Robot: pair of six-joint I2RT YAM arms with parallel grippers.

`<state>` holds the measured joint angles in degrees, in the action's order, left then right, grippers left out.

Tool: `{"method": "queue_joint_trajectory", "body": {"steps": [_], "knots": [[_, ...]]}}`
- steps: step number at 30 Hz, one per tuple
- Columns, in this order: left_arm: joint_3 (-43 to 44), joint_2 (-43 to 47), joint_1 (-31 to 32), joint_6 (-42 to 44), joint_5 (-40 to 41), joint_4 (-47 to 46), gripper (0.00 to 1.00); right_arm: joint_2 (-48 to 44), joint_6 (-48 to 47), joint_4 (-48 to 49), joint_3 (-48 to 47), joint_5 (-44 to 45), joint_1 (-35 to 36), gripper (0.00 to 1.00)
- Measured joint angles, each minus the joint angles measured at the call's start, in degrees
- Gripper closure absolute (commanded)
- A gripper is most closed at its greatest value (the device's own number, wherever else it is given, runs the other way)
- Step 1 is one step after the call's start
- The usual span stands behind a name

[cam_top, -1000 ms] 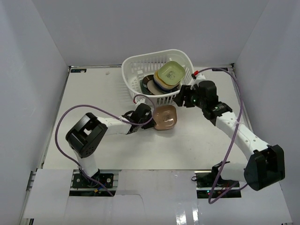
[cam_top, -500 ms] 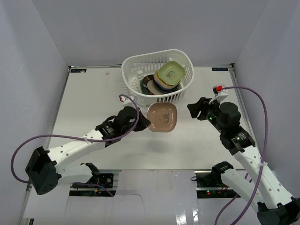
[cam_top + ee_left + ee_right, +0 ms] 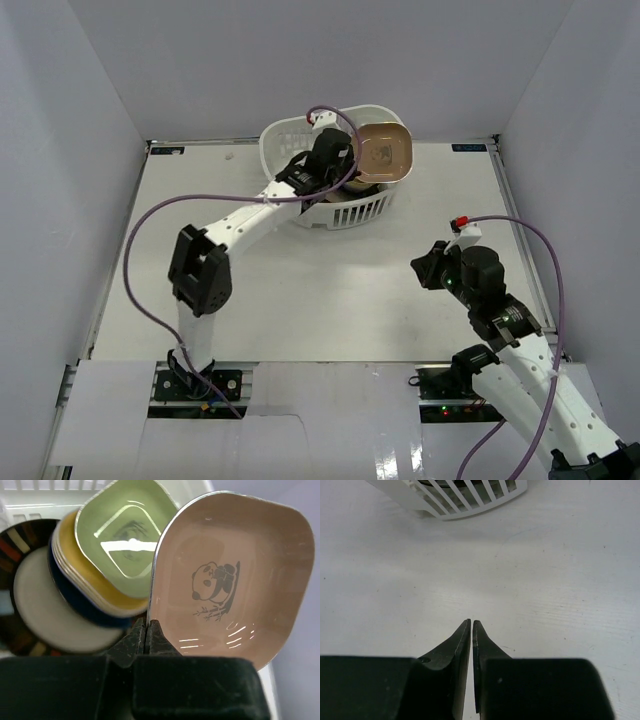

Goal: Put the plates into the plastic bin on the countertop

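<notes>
My left gripper (image 3: 146, 627) is shut on the edge of a brown rounded-square plate (image 3: 235, 580) with a panda drawing. It holds the plate tilted above the right side of the white plastic bin (image 3: 275, 140). In the bin a green dish (image 3: 120, 535) lies on a yellow one (image 3: 80, 575), with a dark blue plate (image 3: 75, 602) below them. They lean on a dark-rimmed round plate (image 3: 40, 600). From above, the brown plate (image 3: 383, 155) hides most of this stack. My right gripper (image 3: 471, 625) is shut and empty, well above the countertop (image 3: 300, 280), well short of the bin (image 3: 455, 500).
White walls border the countertop at the back and on both sides. The bin stands at the far middle. The left arm (image 3: 240, 220) stretches diagonally from the near left to the bin. Purple cables loop off both arms.
My left arm has carried the brown plate from the countertop in front of the bin up over the bin. My right gripper has drawn back toward the near right and shut.
</notes>
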<state>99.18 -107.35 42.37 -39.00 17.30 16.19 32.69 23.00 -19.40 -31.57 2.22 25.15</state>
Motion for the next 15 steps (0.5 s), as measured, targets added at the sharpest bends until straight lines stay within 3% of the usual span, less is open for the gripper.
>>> {"method": "queue_joint_trajectory", "body": {"steps": [5, 6, 9, 10, 12, 13, 15], "knots": [[14.21, -18.45, -4.39, 0.20, 0.04, 4.22, 1.00, -2.67, -0.28, -1.97, 0.00, -1.14, 0.00, 0.87], [15.37, -20.48, -5.05, -0.04, 0.07, 4.98, 0.95, -2.84, -0.31, -2.19, 0.00, -1.55, 0.00, 0.86], [19.80, -24.52, -6.69, -0.48, -0.94, 5.90, 0.62, -2.67, -0.55, -3.04, 0.00, -2.93, 0.00, 0.78], [20.35, -24.59, -6.99, -0.50, -1.11, 5.99, 0.36, -2.51, -0.52, -3.19, 0.00, -3.34, 0.00, 0.70], [21.11, -23.78, -7.30, -0.11, -1.49, 5.68, 0.19, -1.99, -0.57, -3.21, 0.00, -3.98, 0.00, 0.61], [21.05, -22.84, -7.32, 0.15, -1.62, 5.81, 0.04, -1.70, -0.63, -3.19, 0.00, -4.24, 0.00, 0.54], [19.74, -20.28, -7.32, 0.81, -2.36, 5.38, 0.02, -0.87, -0.63, -3.08, 0.00, -4.72, 0.00, 0.48]]}}
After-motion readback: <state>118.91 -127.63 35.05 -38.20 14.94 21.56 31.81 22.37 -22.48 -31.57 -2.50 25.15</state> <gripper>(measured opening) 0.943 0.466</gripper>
